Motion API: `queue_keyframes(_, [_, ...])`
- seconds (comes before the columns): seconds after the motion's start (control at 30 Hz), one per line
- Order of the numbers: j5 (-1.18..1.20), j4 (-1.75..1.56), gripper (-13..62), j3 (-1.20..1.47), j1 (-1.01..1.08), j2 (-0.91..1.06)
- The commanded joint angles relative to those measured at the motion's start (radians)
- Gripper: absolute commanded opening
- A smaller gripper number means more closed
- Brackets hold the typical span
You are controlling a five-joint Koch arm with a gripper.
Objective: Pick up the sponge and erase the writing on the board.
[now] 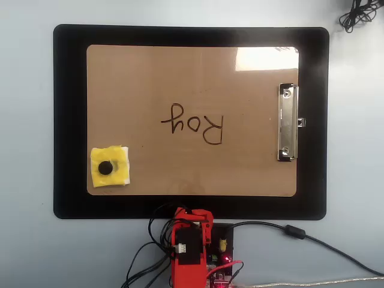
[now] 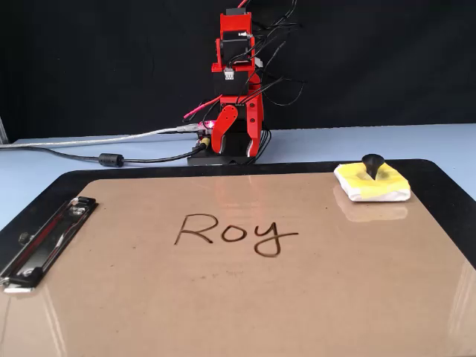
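The board [image 1: 192,78] [image 2: 223,297] is a tan clipboard with a silver clip [image 1: 287,122] [image 2: 44,242]. It lies on a black mat [image 1: 69,120]. The writing [image 1: 193,126] [image 2: 234,233] reads "Roy" in dark marker near the board's middle. The sponge [image 1: 117,173] [image 2: 387,187] is yellow with a black knob. It rests on the board's near-left corner in the overhead view. My red arm is folded over its base behind the mat's edge. The gripper [image 1: 201,223] [image 2: 238,149] hangs down there, far from the sponge, holding nothing. Its jaws are not clear enough to read.
Black and grey cables [image 1: 312,239] [image 2: 89,152] run from the arm's base over the light blue table. Another cable bundle [image 1: 360,13] lies at the top right corner of the overhead view. A black backdrop stands behind the arm in the fixed view.
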Motion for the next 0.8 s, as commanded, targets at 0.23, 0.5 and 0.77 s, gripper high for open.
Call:
queue_keyframes(0.23, [-0.003, 0.061, 34.4, 0.029, -0.014, 0.049])
queue_keyframes(0.5, [0.0, 0.055, 33.9, -0.235, -0.021, 0.043])
queue_keyframes(0.77, [0.029, -0.327, 32.9, -0.505, -0.414, -0.057])
